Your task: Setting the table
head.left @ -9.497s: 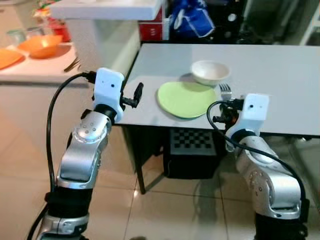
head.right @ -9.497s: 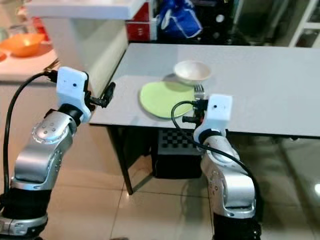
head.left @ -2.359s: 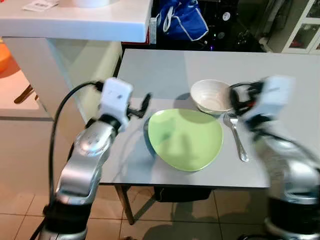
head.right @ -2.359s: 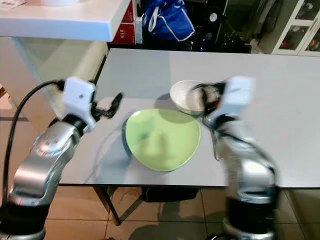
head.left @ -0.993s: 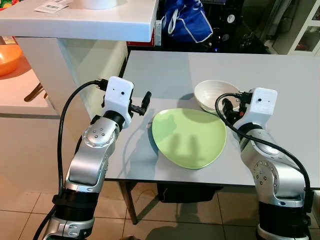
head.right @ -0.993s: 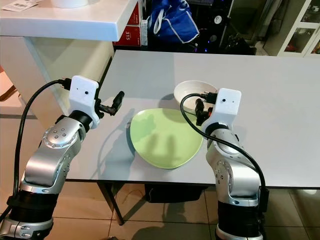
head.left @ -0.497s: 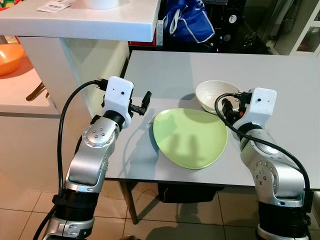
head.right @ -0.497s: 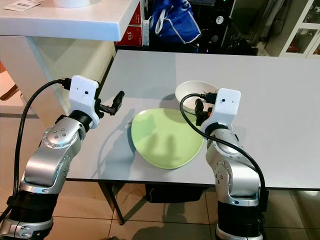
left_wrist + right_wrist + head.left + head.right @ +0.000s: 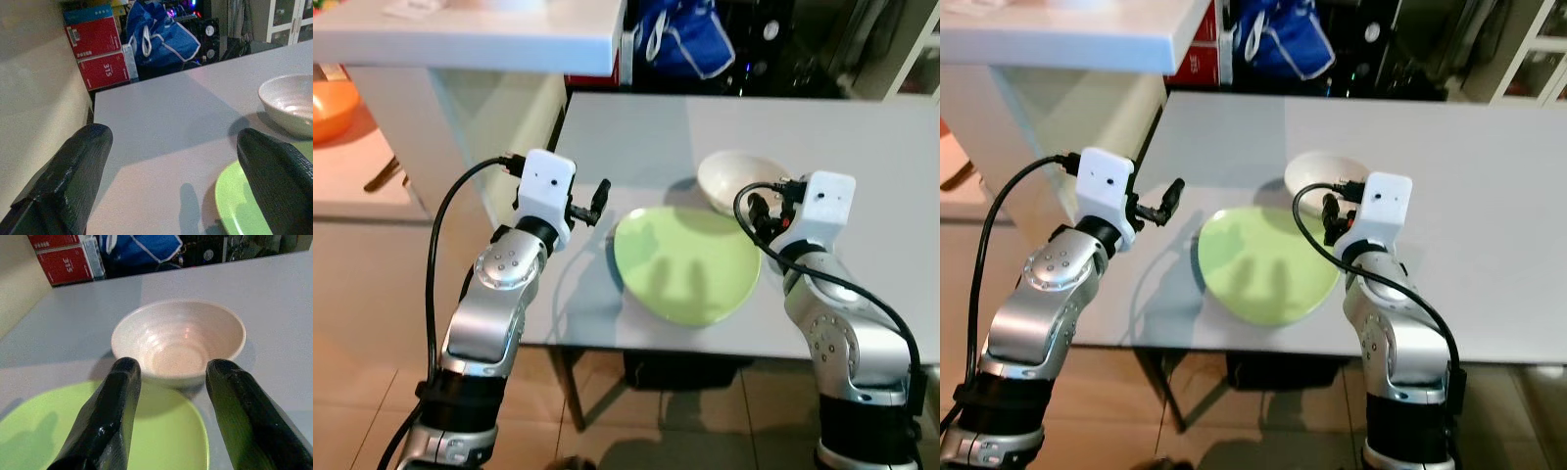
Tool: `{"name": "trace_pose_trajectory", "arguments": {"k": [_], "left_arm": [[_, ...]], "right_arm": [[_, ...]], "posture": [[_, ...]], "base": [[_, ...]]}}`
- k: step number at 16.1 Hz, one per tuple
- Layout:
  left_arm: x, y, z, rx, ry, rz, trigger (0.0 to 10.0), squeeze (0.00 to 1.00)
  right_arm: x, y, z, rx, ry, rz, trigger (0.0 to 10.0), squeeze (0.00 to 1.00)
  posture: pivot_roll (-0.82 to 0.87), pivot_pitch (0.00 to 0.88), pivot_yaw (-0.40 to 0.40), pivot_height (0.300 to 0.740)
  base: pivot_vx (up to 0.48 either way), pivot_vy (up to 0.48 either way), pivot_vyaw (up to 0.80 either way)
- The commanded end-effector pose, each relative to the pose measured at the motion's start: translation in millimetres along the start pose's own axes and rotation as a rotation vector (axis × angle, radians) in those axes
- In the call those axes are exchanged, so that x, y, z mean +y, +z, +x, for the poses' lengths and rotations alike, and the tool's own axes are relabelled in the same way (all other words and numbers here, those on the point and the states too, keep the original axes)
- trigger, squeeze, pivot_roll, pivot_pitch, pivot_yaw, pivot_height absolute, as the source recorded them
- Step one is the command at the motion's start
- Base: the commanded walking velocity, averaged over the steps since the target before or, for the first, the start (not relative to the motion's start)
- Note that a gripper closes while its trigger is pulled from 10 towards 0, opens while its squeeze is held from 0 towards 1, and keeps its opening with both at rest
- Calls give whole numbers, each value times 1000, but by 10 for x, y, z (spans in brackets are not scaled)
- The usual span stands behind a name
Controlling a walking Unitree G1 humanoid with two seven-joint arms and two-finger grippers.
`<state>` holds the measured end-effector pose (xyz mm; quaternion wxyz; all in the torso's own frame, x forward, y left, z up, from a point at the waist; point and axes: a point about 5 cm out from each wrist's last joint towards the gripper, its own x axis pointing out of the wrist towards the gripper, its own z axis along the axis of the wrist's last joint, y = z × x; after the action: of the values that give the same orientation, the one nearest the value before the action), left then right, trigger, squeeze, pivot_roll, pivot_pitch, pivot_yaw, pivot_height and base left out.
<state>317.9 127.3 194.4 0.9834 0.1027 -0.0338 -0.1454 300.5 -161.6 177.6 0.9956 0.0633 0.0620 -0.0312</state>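
1. The green plate (image 9: 687,265) lies flat near the front edge of the grey counter (image 9: 636,137), square before the robot. That suits a diner's place, so I judge it already set where it belongs.

2. The white bowl (image 9: 736,181) stands upright just behind the plate's far right corner, either touching its rim or only a sliver apart; I cannot tell which. It is empty and looks like the piece now being dealt with.

3. The right claw (image 9: 168,382) hovers low over the plate's right part, aimed straight at the bowl, its two fingers spread and holding nothing. The gap between them looks narrower than the bowl, so a grasp would most likely take the near rim, one finger inside and one outside. That is my reading of the pose, not something shown.

4. The left claw (image 9: 176,161) is held over the bare counter just left of the plate, fingers spread wide and empty. It points across the counter, left of the bowl, toward the blue bag (image 9: 161,36) and red boxes (image 9: 95,51) beyond the far edge. I take it to be parked clear of the dishes so the right arm can work freely.

5. An orange bowl (image 9: 331,106) sits on a lower surface far to the left, well apart from the place setting.
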Motion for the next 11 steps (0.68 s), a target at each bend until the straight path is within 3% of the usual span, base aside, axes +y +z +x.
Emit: {"name": "trace_pose_trajectory", "arguments": {"k": [1, 4, 11], "left_arm": [[-3, 3, 9, 2, -6, 15, 10000, 0], [-2, 3, 10, 3, -7, 17, 10000, 0], [33, -5, 36, 16, 18, 18, 10000, 0]], "right_arm": [[9, 0, 6, 5, -2, -9, 10000, 0], [10, -3, 8, 8, -2, -10, 10000, 0], [14, 1, 16, 9, -2, -12, 10000, 0]], "posture": [[-30, 0, 37, 740], [-30, 0, 37, 740], [-31, 0, 40, 740]], "base": [[-300, 0, 0], [-300, 0, 0], [0, 0, 0]]}}
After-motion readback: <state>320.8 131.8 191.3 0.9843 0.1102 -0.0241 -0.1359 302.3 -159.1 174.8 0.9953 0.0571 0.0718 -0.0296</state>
